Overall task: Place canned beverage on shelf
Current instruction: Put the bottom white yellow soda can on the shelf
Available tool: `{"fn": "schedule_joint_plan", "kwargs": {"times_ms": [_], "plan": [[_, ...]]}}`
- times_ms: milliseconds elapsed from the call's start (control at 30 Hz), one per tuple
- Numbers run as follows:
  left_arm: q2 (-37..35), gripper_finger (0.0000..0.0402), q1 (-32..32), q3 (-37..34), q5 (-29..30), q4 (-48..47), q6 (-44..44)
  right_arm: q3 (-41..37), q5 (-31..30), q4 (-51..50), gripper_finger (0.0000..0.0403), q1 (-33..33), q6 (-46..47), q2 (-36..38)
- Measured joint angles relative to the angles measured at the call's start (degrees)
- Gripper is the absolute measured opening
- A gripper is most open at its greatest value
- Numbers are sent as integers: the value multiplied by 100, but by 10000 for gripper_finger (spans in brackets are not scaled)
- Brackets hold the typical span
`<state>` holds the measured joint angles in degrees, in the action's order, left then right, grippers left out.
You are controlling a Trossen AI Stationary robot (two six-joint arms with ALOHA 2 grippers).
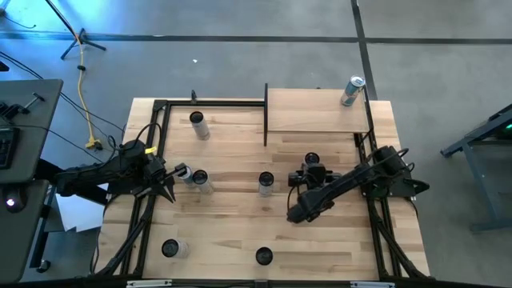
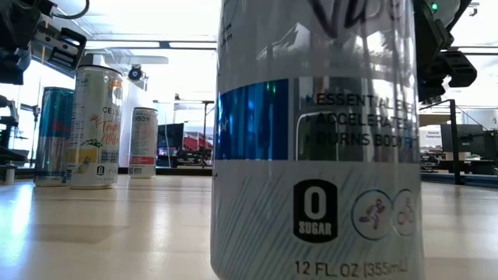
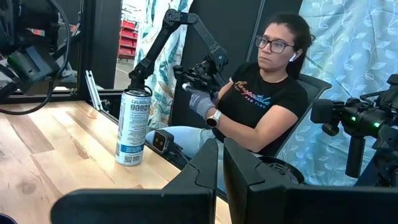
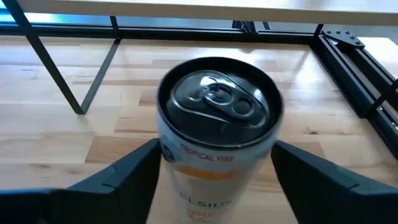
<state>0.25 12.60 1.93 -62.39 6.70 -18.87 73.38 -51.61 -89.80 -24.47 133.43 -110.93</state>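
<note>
A canned beverage [image 4: 214,124] with a black top and a white, orange-printed wall stands between the fingers of my right gripper [image 4: 214,146], in front of the shelf. From above, this can [image 1: 312,160] is on the table just near of the shelf [image 1: 316,112], a light-wood board on thin black posts, and my right gripper [image 1: 312,170] is on it. A silver can [image 1: 352,90] stands on the shelf's far right corner. My left gripper [image 1: 166,182] waits shut at the table's left side, holding nothing. My right gripper has the can's upper side wall [image 4: 169,155], just below the rim, between its two fingers [image 4: 124,177], one on each side. The fingers come from the table's near side, slanting down toward the shelf. The can is upright; its foot is hidden.
Several other cans stand on the table: [image 1: 198,124], [image 1: 200,180], [image 1: 266,182], [image 1: 170,249], [image 1: 264,256]. One can [image 2: 319,140] fills the low view. Black shelf posts [image 4: 93,68] and a frame rail [image 4: 348,62] stand just beyond the held can. A person [image 3: 261,106] sits beyond the table.
</note>
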Motion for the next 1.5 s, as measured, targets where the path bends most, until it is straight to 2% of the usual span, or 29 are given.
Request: {"fn": "schedule_joint_plan", "kwargs": {"times_ms": [200, 500, 733, 933, 1167, 1500], "plan": [[-2, 3, 2, 0, 0, 0, 0, 0, -49, -2, 206, 0, -31, 0], [1, 3, 0, 0, 0, 0, 0, 91, -40, -22, 204, -92, -253, 237], [0, 3, 2, 0, 0, 1, 0, 306, -45, -16, 204, -370, -645, 955], [-2, 3, 0, 0, 0, 2, 0, 313, -95, -23, 204, -280, -1509, 1742], [1, 3, 1, 0, 0, 1, 0, 315, -640, -34, 204, 49, -2547, 2714], [1, 3, 1, 0, 0, 0, 0, 315, -1396, -28, 204, 984, -4348, 3607]]}}
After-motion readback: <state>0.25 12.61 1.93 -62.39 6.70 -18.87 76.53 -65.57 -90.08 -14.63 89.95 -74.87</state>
